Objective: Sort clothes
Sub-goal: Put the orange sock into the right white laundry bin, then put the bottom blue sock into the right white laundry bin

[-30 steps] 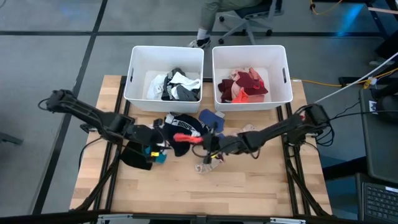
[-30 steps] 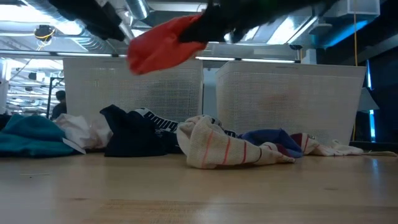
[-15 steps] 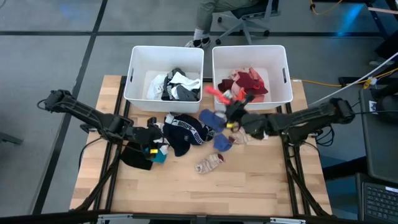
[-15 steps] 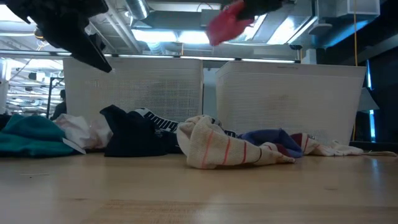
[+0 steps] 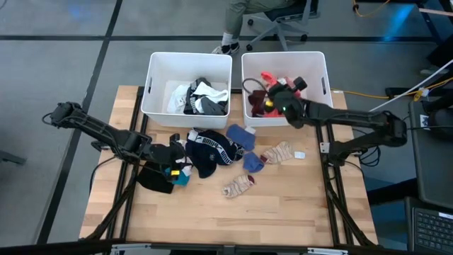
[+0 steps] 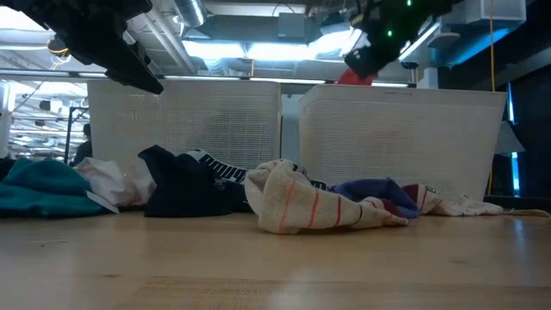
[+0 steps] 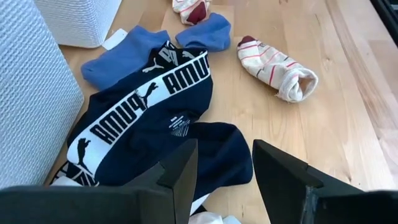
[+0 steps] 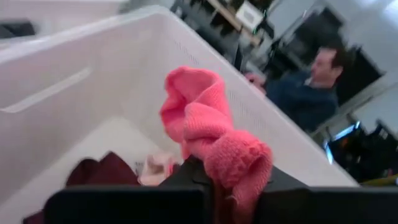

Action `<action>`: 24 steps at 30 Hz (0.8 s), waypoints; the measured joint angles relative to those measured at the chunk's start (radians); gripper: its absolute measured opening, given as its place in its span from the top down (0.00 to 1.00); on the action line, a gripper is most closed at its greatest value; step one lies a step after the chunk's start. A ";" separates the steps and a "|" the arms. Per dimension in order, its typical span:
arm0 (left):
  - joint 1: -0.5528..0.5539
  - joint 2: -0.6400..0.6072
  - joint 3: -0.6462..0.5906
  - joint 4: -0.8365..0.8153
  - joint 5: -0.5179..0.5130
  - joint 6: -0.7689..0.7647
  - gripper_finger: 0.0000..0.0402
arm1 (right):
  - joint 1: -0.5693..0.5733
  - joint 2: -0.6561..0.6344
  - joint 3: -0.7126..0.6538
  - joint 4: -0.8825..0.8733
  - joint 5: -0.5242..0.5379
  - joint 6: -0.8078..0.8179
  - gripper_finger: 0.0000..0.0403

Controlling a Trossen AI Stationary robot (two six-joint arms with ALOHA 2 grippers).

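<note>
Now you have the red-pink sock point(image 8: 214, 140) pinched in your right gripper point(image 5: 277, 91), fingers pressed tight on it, held above the inside of the right bin point(image 5: 320, 106); in the high view the sock point(image 5: 268, 76) shows as a red strip sticking out toward the bin's far wall, over the maroon and pink pieces point(image 5: 259, 101) already lying in there. In the low view you see the gripper point(image 6: 372, 53) and a bit of red just above that bin's rim. Beside it, the left bin point(image 5: 156, 98) holds white, black and grey garments point(image 5: 199, 99). On the table point(image 5: 283, 212) in front of the bins lie the navy briefs with the white band point(image 5: 212, 147), a blue garment point(image 5: 241, 134), a second blue piece point(image 5: 253, 163), a cream striped sock point(image 5: 238, 185) and another striped sock point(image 5: 279, 152) nearer the right bin. Your left gripper point(image 5: 178, 150) hangs over the left end of that pile, fingers point(image 7: 180, 168) spread, holding nothing, with the navy briefs point(image 7: 149, 112) right below it and teal cloth point(image 5: 181, 177) and a black piece point(image 5: 156, 178) just beside it
</note>
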 joint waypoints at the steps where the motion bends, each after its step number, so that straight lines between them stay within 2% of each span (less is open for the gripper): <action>1: 0.000 0.000 0.000 0.001 0.000 0.002 0.64 | -0.024 0.000 0.000 -0.020 -0.022 0.028 0.93; 5: 0.000 0.000 0.000 0.011 0.000 0.006 0.64 | -0.104 0.000 0.000 -0.093 -0.154 0.123 0.92; 8: 0.000 0.000 0.000 0.011 0.000 0.008 0.64 | -0.144 0.000 0.000 -0.141 -0.227 0.194 0.87; 13: 0.000 0.000 0.000 0.011 0.000 0.008 0.64 | -0.175 0.000 0.000 -0.194 -0.260 0.272 0.63; 19: 0.000 0.000 0.000 0.010 0.000 0.012 0.64 | -0.172 0.000 0.000 -0.202 -0.222 0.275 0.33; 24: 0.000 0.000 0.000 0.009 0.000 0.009 0.64 | -0.172 0.000 0.015 -0.246 -0.379 0.275 0.19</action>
